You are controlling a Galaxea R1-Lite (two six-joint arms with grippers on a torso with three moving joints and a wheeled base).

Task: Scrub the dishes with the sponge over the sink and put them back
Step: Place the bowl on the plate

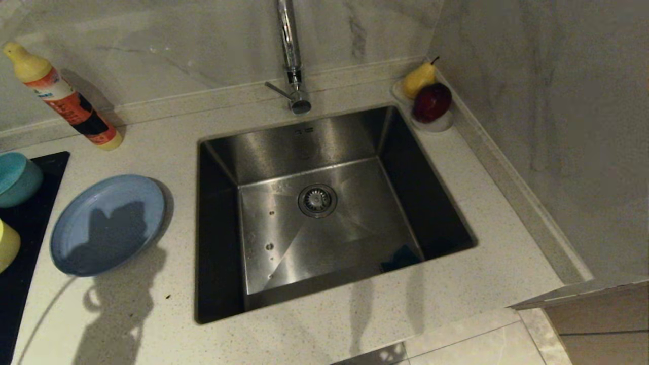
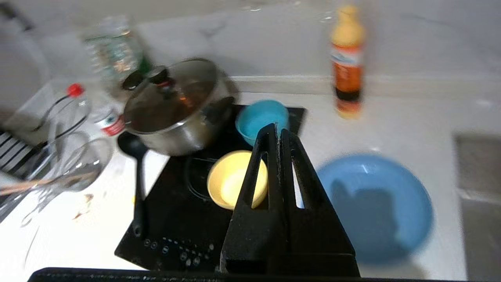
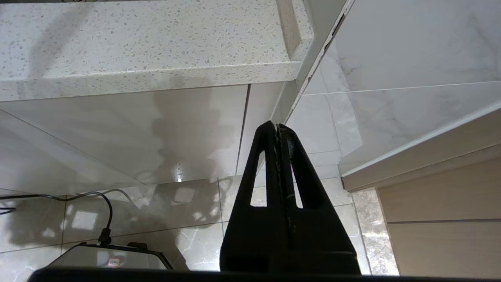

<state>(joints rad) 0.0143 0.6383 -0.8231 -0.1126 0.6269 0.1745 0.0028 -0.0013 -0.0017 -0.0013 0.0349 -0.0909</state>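
The steel sink (image 1: 324,223) fills the middle of the head view, under a chrome tap (image 1: 290,50). The sponge (image 1: 400,257) lies dark face up in the basin's front right corner. Left of the sink, the light-blue plate (image 1: 107,224) (image 2: 373,203) rests on the counter. The teal bowl (image 1: 17,178) (image 2: 260,117) and the yellow bowl (image 1: 7,244) (image 2: 231,178) stand on a black cooktop (image 2: 176,231). My left gripper (image 2: 278,127) hovers shut and empty above the yellow bowl and the plate. My right gripper (image 3: 276,126) hangs shut and empty beyond the counter edge, over the floor.
An orange detergent bottle (image 1: 66,99) stands at the back wall. A white dish (image 1: 438,124) with a pear (image 1: 420,78) and a red apple (image 1: 432,101) sits in the back right corner. A lidded pot (image 2: 176,105), black ladle (image 2: 137,176) and clear bottles (image 2: 74,164) crowd the cooktop's far side.
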